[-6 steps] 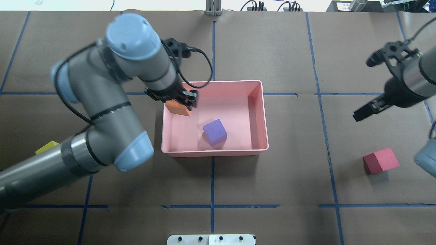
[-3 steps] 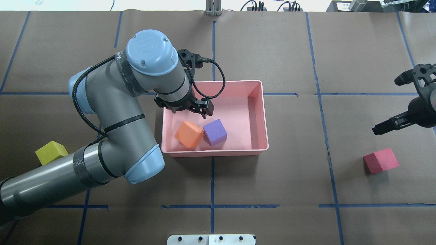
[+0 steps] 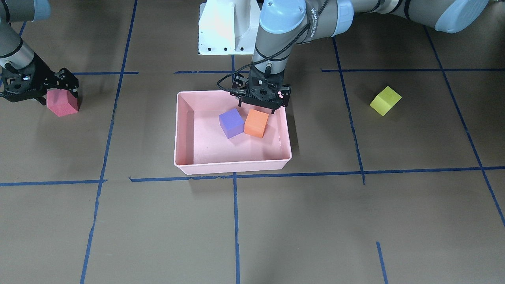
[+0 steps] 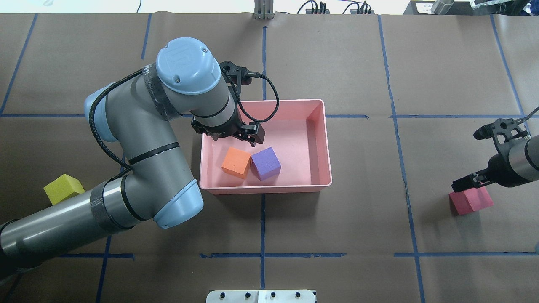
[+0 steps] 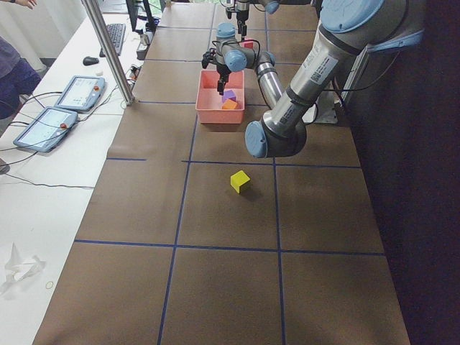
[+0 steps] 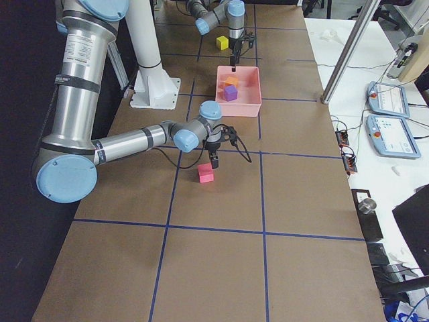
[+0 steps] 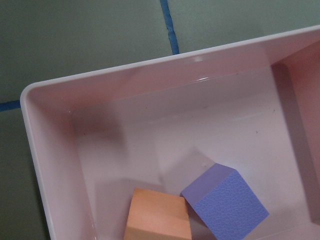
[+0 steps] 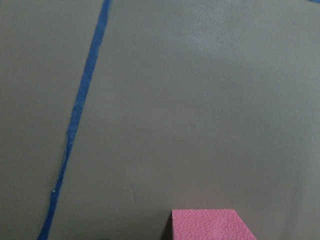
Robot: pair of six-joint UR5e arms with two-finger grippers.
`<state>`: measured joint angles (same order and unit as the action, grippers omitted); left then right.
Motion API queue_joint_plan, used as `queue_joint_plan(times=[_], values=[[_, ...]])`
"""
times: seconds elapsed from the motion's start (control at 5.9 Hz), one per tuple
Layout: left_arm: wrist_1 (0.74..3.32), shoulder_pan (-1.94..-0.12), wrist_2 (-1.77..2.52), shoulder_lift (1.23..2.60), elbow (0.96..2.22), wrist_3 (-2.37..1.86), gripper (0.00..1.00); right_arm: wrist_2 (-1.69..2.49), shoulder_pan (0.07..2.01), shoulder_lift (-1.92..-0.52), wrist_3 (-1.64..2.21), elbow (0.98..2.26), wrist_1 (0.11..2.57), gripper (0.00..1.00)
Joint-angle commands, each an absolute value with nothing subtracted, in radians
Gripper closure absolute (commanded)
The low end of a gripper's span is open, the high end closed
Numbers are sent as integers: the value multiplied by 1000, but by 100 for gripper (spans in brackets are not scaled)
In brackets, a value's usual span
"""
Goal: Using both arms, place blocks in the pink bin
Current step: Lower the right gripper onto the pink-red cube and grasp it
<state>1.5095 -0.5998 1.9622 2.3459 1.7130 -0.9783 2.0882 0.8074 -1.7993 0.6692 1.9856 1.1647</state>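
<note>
Facing the robot, we see the orange block [image 3: 256, 123] has dropped from the left gripper [image 3: 263, 105] and settled flat in the pink bin [image 3: 232, 167], touching the purple block [image 3: 231, 123]. That claw hangs spread and empty above it. The right gripper [image 3: 41, 98] has come down beside the red block [image 3: 63, 104], jaws apart and not yet clamped.

From overhead, 2 of 4 blocks are in, and the bin's long axis runs left-right across the table. The yellow-green block [image 4: 63, 188] waits outside.

Our left wrist view confirms both cubes on the bin floor.
</note>
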Motion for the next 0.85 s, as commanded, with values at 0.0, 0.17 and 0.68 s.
queue_joint_plan(times=[0.0, 0.17, 0.68], values=[[1509, -600, 1960, 2345, 1715, -979, 0, 2086, 799, -1822, 621, 1970, 1163, 0], [1509, -600, 1959, 2345, 1720, -979, 0, 2086, 779, -1822, 612, 1938, 1163, 0], [1509, -600, 1959, 2336, 1723, -977, 0, 2086, 736, -1812, 603, 1893, 1163, 35]])
